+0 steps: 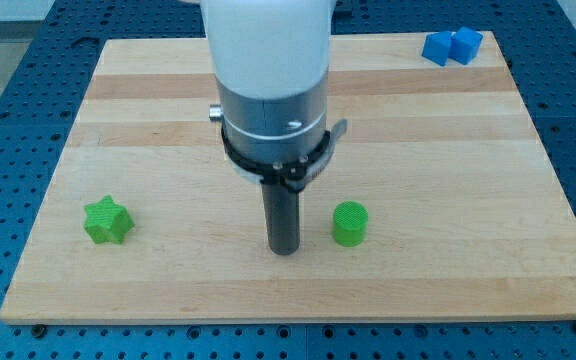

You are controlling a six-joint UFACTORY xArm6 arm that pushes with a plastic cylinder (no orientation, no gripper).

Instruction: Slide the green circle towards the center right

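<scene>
The green circle (349, 223), a short round block, stands on the wooden board (448, 150) a little right of the middle, near the view's bottom. My tip (284, 250) rests on the board just to the circle's left, with a small gap between them. The rod hangs from the white and grey arm body that fills the view's upper middle.
A green star block (106, 220) lies at the view's lower left. Two blue blocks (451, 46), a triangle and a cube, sit at the board's top right corner. The board lies on a blue perforated table (8, 90).
</scene>
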